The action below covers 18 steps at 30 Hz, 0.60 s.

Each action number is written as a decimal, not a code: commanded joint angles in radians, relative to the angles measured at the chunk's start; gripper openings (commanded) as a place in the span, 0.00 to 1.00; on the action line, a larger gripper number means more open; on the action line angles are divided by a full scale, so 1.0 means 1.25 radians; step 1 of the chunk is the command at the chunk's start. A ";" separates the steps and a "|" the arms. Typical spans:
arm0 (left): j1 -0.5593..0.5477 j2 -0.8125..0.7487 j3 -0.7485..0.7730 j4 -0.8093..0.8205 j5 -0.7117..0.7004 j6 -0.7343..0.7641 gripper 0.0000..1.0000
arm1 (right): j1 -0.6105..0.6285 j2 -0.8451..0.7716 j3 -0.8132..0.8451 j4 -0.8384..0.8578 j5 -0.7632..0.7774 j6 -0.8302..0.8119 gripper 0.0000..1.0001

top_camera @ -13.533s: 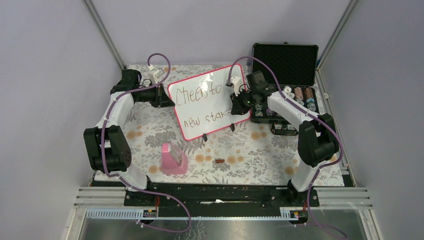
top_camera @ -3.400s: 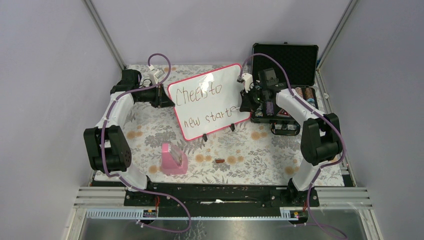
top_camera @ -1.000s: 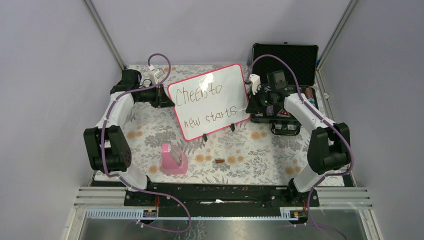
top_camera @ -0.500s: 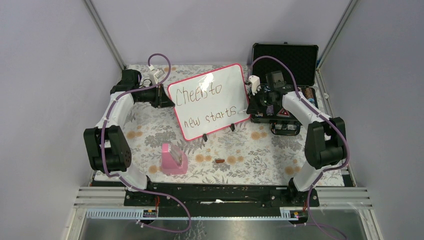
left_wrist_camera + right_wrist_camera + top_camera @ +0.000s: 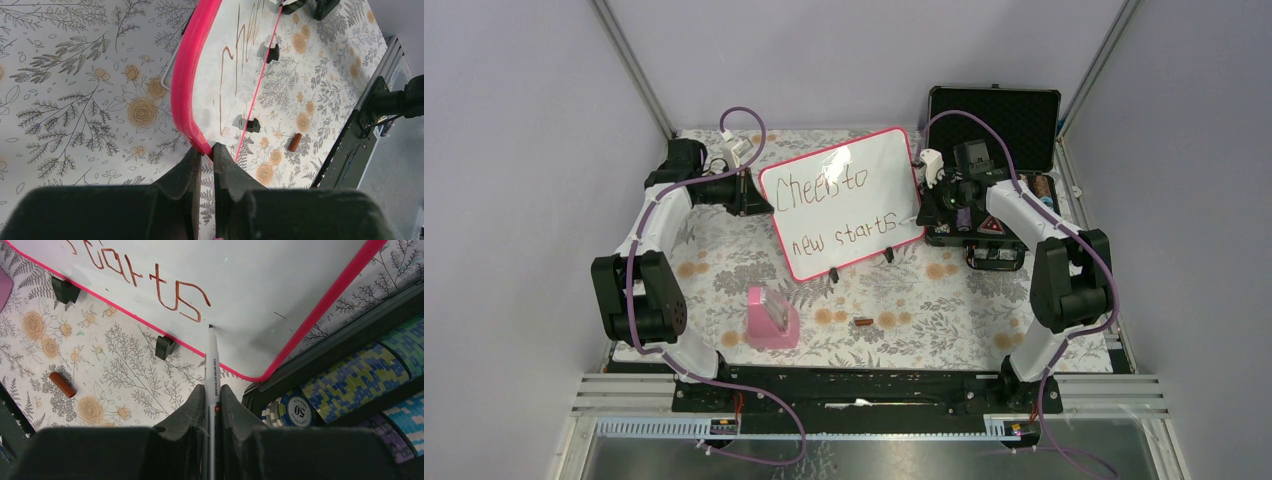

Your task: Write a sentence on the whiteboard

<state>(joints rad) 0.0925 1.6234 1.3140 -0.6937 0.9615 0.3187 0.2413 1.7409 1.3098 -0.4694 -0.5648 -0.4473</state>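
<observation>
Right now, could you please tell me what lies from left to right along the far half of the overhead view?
Left pincer → whiteboard → right pincer → black case.

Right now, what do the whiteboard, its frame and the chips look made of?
Whiteboard: glossy white coated sheet, probably melamine or plastic; it throws a bright glare patch. Frame: smooth pink-red moulded plastic, perhaps rubbery; rounded edge with a soft sheen. Chips: likely plastic or clay composite; matte striped edges, one with a printed label.
</observation>
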 commanded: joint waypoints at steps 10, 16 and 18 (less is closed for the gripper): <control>-0.020 -0.014 0.009 0.027 -0.006 0.054 0.00 | -0.003 0.008 0.020 0.019 0.071 -0.006 0.00; -0.019 -0.015 0.012 0.026 -0.005 0.054 0.00 | -0.004 0.002 0.014 0.019 0.088 -0.008 0.00; -0.019 -0.014 0.013 0.027 -0.005 0.053 0.00 | -0.004 -0.001 0.014 0.019 0.086 -0.007 0.00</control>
<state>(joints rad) 0.0925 1.6234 1.3140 -0.6941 0.9615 0.3218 0.2413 1.7420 1.3098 -0.4862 -0.5236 -0.4473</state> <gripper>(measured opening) 0.108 0.171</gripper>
